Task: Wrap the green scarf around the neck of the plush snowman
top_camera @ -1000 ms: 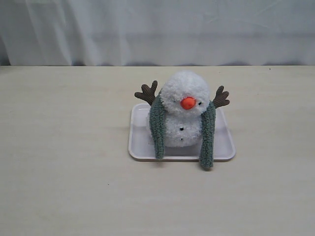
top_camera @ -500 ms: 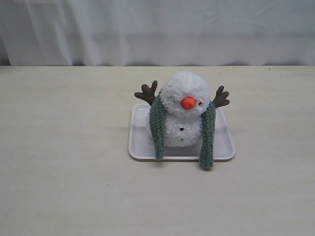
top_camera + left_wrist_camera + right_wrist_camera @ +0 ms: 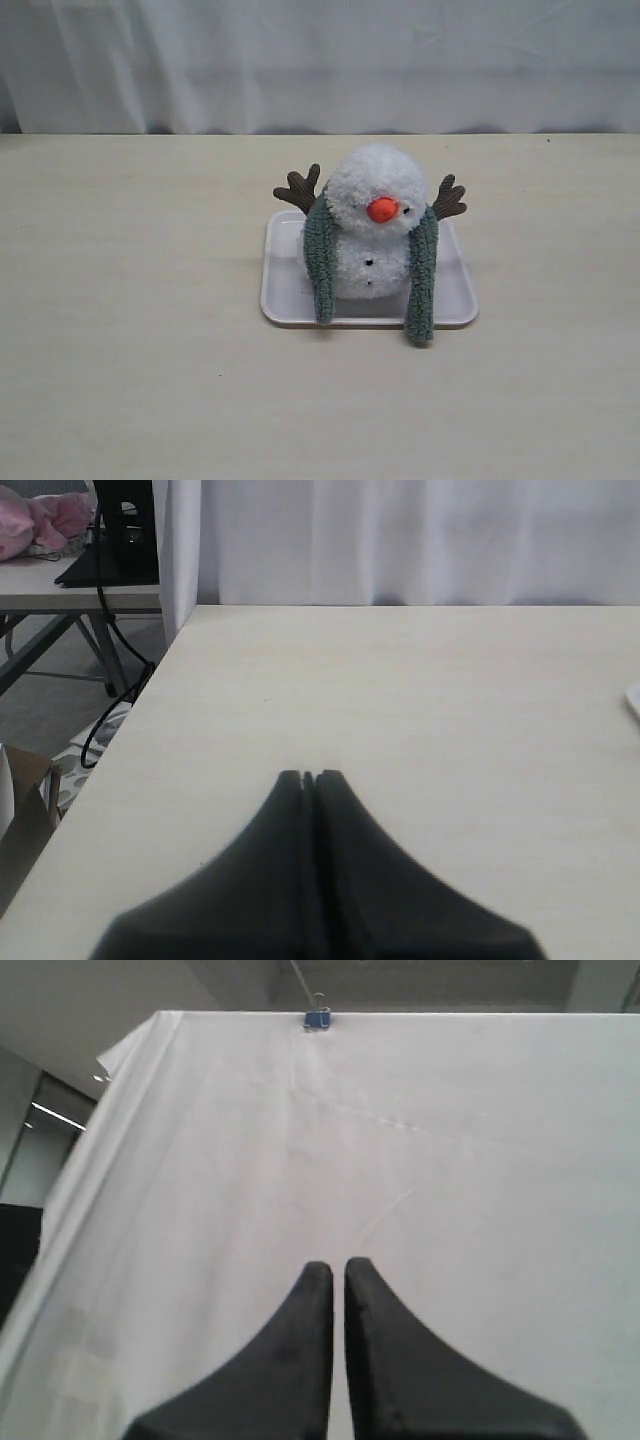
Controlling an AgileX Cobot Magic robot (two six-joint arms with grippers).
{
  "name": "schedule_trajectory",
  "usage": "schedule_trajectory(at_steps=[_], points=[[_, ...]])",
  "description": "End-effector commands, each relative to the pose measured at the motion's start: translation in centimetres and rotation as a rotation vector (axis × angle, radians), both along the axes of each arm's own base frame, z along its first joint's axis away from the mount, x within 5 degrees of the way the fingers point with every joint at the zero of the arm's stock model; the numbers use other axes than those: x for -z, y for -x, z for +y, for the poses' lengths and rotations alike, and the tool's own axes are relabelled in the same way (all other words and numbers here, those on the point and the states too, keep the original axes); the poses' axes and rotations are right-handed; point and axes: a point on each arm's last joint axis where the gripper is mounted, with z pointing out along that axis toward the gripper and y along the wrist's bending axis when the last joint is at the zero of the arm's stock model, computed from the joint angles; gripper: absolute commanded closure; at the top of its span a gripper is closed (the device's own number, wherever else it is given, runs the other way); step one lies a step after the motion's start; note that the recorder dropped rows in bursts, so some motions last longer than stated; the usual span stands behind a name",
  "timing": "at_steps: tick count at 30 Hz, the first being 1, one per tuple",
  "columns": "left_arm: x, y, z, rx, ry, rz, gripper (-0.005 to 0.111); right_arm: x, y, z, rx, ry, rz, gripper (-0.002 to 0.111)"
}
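Note:
The plush snowman (image 3: 372, 250) sits upright on a white tray (image 3: 285, 290) in the exterior view, brown branch arms raised at both sides. The green scarf (image 3: 423, 275) lies round the back of its neck, and both ends hang down the front; the longer end reaches past the tray's front rim. Neither arm shows in the exterior view. My left gripper (image 3: 309, 776) is shut over bare tabletop, holding nothing. My right gripper (image 3: 338, 1265) is shut and empty, pointing at the white curtain (image 3: 450, 1160).
A white curtain (image 3: 320, 60) closes off the back of the table (image 3: 130, 350). In the left wrist view the table's side edge (image 3: 120, 740) drops to a floor with cables, another table and a pink plush (image 3: 45, 520). A blue clip (image 3: 317, 1018) holds the curtain's top.

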Motion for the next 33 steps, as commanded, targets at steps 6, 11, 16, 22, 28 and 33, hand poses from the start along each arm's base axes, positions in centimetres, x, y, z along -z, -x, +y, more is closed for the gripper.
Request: schedule_trajectory(at_steps=[6,11,16,22,28,33], points=[[0.0,0.0,0.0,0.005,-0.001,-0.012,0.107,2.9,-1.8,0.2,0.351,0.323,0.002,0.104],[0.0,0.0,0.0,0.005,-0.001,-0.012,0.107,3.3,-2.1,0.2,0.467,0.401,0.011,0.104],[0.0,0.0,0.0,0.005,-0.001,-0.012,0.107,3.8,-2.4,0.1,0.572,0.459,0.034,0.104],[0.0,0.0,0.0,0.005,-0.001,-0.012,0.107,4.7,-2.9,0.0,0.633,0.562,0.046,0.104],[0.0,0.0,0.0,0.005,-0.001,-0.012,0.107,7.0,-4.1,-0.1,0.690,0.733,0.085,0.104],[0.0,0.0,0.0,0.005,-0.001,-0.012,0.107,8.9,-5.0,-0.1,0.667,0.756,0.141,0.104]])
